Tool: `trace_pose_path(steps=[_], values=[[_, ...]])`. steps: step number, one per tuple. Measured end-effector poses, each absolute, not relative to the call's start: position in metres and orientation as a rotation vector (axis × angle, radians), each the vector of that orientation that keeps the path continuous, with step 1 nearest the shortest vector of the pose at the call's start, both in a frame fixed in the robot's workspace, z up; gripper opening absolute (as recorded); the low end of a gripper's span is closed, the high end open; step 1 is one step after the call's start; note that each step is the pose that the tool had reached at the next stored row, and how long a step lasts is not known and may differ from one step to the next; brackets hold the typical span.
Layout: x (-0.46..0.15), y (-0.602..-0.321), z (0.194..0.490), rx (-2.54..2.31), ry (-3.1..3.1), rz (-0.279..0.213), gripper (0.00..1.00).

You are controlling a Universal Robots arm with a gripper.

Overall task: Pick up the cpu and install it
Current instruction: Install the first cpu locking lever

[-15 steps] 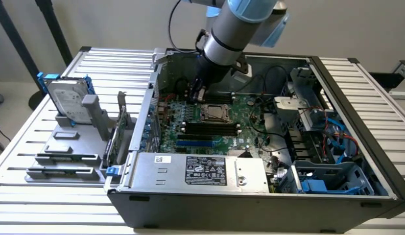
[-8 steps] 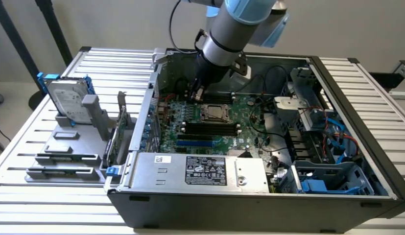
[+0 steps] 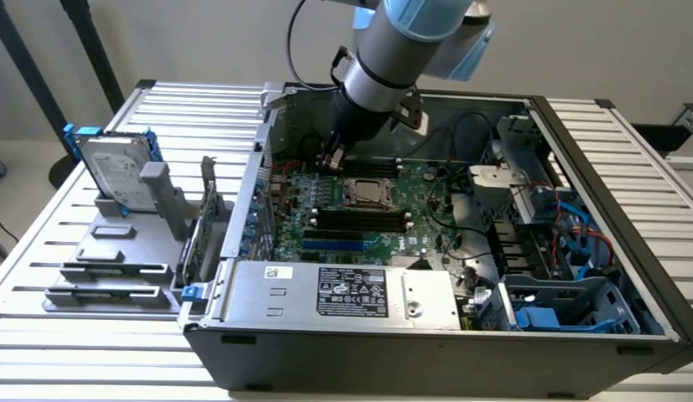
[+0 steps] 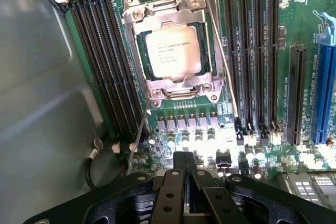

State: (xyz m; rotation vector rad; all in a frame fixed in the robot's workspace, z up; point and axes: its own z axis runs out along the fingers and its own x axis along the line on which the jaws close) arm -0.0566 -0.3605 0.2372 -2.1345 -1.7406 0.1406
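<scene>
Computer case [image 3: 570,251], dark grey sheet metal, side panel off, lies flat on a tabletop [image 3: 614,134] of pale ribbed metal slats.

Motherboard [image 3: 419,226]: green circuit board, densely populated, on the floor of the case.

Cpu [image 4: 172,52]: small flat square, matt silvery-grey lid, several lines of fine print too small to read. It sits in the socket at the middle of the board, also visible in the exterior view [image 3: 366,192]. A socket frame [image 4: 137,22] of bright stamped steel with screw heads at its corners surrounds it; thin wire levers run alongside.

Memory slots [image 4: 105,61]: long, narrow, black plastic, in parallel banks on both sides of the socket.

Blue slot [image 4: 323,82]: long blue plastic connector beyond one memory bank.

Power supply [image 3: 436,293]: plain silver box at the near edge of the case, with a black label bearing white marks, illegible, and a small white sticker.

Hard drive [image 3: 115,172]: silver rectangular unit with blue brackets, upright in a grey rack [image 3: 111,251] on the tabletop at the exterior view's left, outside the case.

Pincer [image 4: 184,169]: black metal fingers pressed together, gripping nothing. It hangs over the board just beside the socket, apart from the cpu, on a grey and pale-blue arm [image 3: 402,42] reaching into the case [image 3: 333,157].
</scene>
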Motion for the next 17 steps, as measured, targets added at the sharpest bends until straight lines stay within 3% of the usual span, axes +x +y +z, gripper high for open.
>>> trace_pose_path(steps=[9,17], values=[[-0.066,-0.366,0.242,-2.138,-1.730,0.142,0.11],[-0.067,-0.366,0.242,-2.207,-1.632,0.114,0.11]])
